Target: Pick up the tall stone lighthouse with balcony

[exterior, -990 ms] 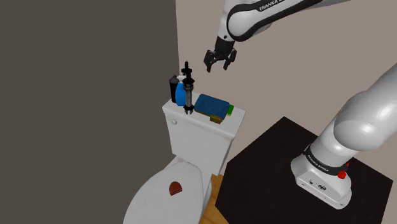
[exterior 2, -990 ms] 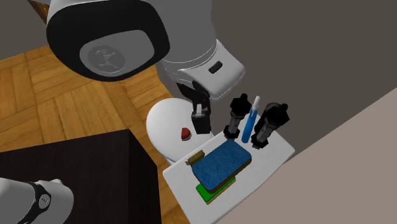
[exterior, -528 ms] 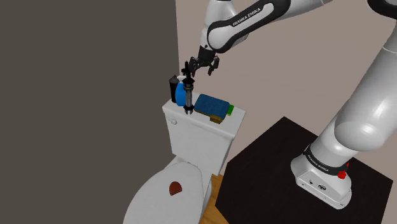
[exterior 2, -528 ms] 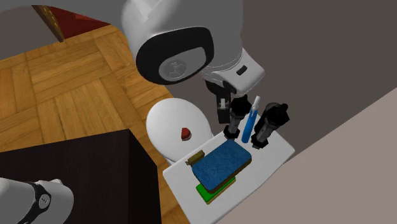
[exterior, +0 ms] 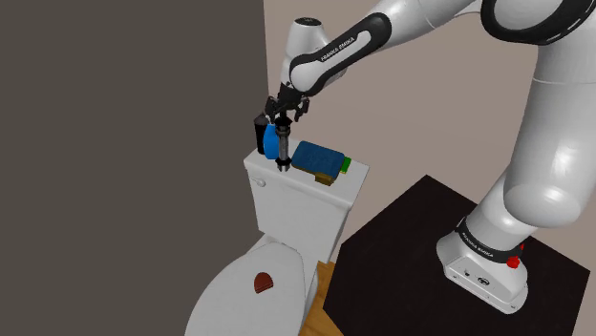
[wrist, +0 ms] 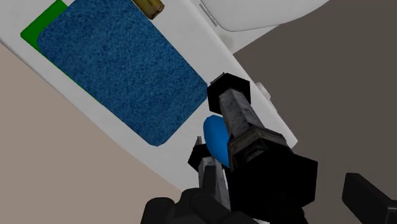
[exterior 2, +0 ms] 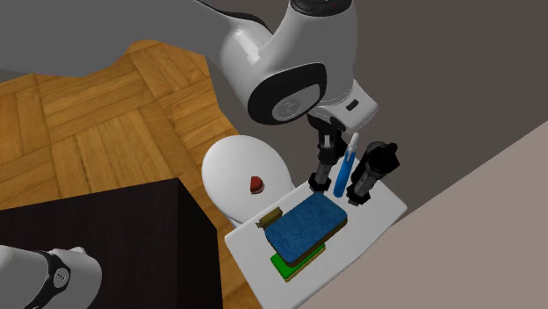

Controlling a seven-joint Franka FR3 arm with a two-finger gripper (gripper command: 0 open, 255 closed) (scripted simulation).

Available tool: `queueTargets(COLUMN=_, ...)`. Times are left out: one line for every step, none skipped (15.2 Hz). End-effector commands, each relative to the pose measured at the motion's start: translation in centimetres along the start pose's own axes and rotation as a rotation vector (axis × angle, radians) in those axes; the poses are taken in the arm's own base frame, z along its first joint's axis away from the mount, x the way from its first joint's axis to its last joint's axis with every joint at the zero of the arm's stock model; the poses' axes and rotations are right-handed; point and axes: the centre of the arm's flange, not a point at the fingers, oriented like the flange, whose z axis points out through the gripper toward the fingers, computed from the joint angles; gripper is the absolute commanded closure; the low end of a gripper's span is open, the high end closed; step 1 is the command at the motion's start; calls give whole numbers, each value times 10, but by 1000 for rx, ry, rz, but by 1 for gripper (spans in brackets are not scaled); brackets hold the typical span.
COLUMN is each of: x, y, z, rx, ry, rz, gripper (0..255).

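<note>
The tall grey stone lighthouse [exterior: 283, 141] with a black balcony stands upright at the front of the white toilet tank lid [exterior: 329, 190]. My gripper [exterior: 285, 109] is down over its top. In the second exterior view the gripper [exterior 2: 327, 146] covers the lighthouse's [exterior 2: 321, 169] upper end. In the wrist view the lighthouse [wrist: 240, 121] rises between the fingers of my gripper [wrist: 264, 207], which stand open and wide apart; the right finger [wrist: 370, 198] is clear of the black balcony. I cannot tell whether the left finger touches it.
A blue bottle [exterior 2: 343, 168] stands close beside the lighthouse, then a second dark tower-like figure [exterior 2: 371, 170]. A blue sponge [exterior 2: 306, 226] lies on a green pad, with a small brown item [exterior 2: 267, 219] at the lid's edge. The toilet seat cover [exterior: 246, 291] carries a red object.
The gripper has come down and toward the shoulder view's left, from above the blue sponge to the lighthouse's top, which now stands between its open fingers. Nothing on the lid has moved.
</note>
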Motion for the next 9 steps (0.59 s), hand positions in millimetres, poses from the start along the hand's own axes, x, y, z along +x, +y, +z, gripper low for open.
queueTargets(x=-1, y=0, z=9, rx=1, ry=1, rz=1, gripper=0)
queueTargets(x=-2, y=1, z=14, rx=1, ry=1, rz=1, gripper=0)
queueTargets(x=-3, y=1, z=20, rx=1, ry=1, rz=1, gripper=0)
queueTargets(x=-5, y=2, z=25, rx=1, ry=1, rz=1, gripper=0)
queueTargets(x=-5, y=3, z=28, rx=1, ry=1, rz=1, gripper=0)
queueTargets(x=-5, y=3, z=28, rx=1, ry=1, rz=1, gripper=0)
queueTargets(x=-5, y=3, z=28, rx=1, ry=1, rz=1, gripper=0)
queueTargets(x=-5, y=3, z=28, rx=1, ry=1, rz=1, gripper=255)
queueTargets(x=-5, y=3, z=28, rx=1, ry=1, rz=1, gripper=255)
